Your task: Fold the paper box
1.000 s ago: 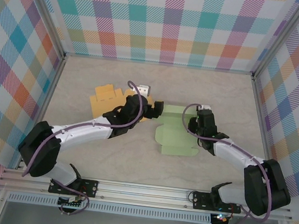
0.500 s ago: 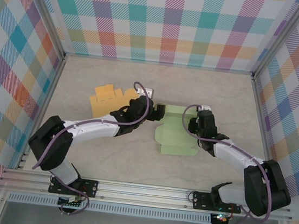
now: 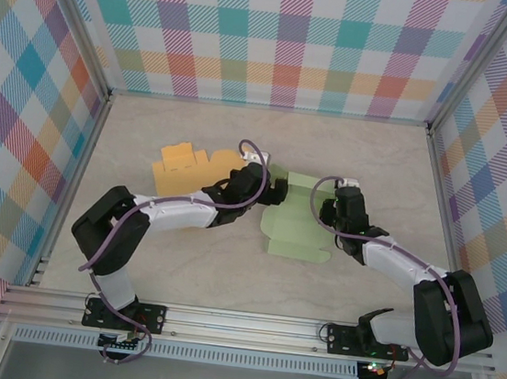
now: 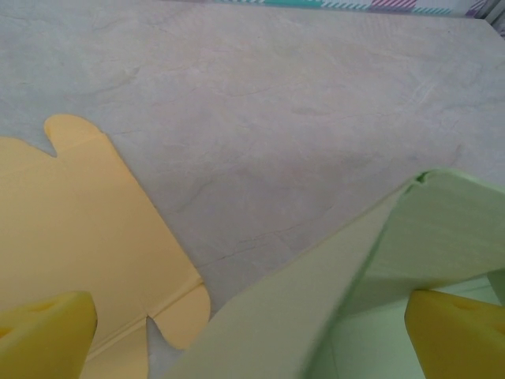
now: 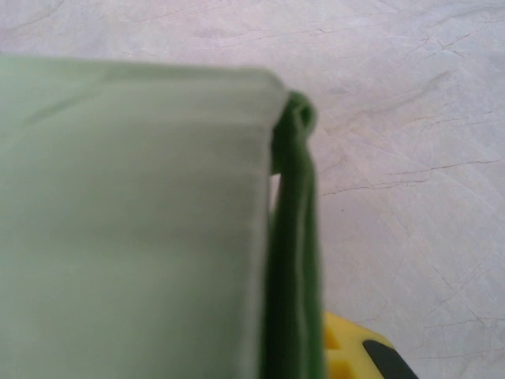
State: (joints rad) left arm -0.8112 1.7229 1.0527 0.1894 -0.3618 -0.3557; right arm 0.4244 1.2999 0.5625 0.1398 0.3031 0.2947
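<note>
Green paper box (image 3: 297, 230) lies mid-table (image 3: 180, 264), mostly flat. Right gripper (image 3: 328, 210) at its right edge, clenched on sheet. Right wrist view adds a doubled green edge up close, with yellow fingertip (image 5: 347, 351) beneath. Left gripper (image 3: 270, 192) at box's upper left corner, released, jaws wide. Left wrist view adds a raised green flap between yellow fingertips (image 4: 43, 335). Orange blank (image 3: 177, 169) lies left of green paper box.
</note>
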